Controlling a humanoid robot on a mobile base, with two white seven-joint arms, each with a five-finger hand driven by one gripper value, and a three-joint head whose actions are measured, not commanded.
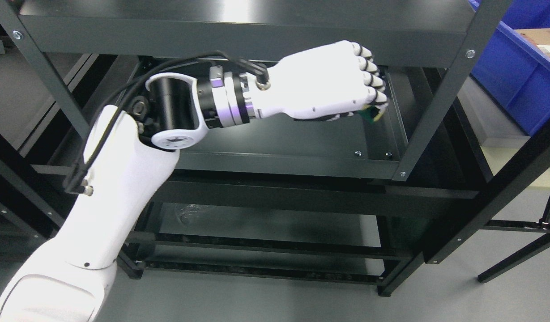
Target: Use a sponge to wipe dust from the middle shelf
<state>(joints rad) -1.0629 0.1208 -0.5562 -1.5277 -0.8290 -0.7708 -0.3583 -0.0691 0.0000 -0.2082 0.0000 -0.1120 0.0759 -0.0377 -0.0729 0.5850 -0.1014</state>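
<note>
Head view: left robot hand (328, 82) mostly hides the sponge (371, 114).

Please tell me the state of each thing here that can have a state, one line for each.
Left hand: reached into the rack, fingers curled on the sponge.
Sponge: held, mostly hidden under the hand.
Middle shelf: bare where visible.
Blue bin: holds a cardboard box.

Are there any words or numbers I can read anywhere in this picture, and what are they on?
None can be read.
Cardboard box in the blue bin: it has a label with print, too small and blurred to read.
Left hand, sponge and middle shelf: no writing shows on them.
</note>
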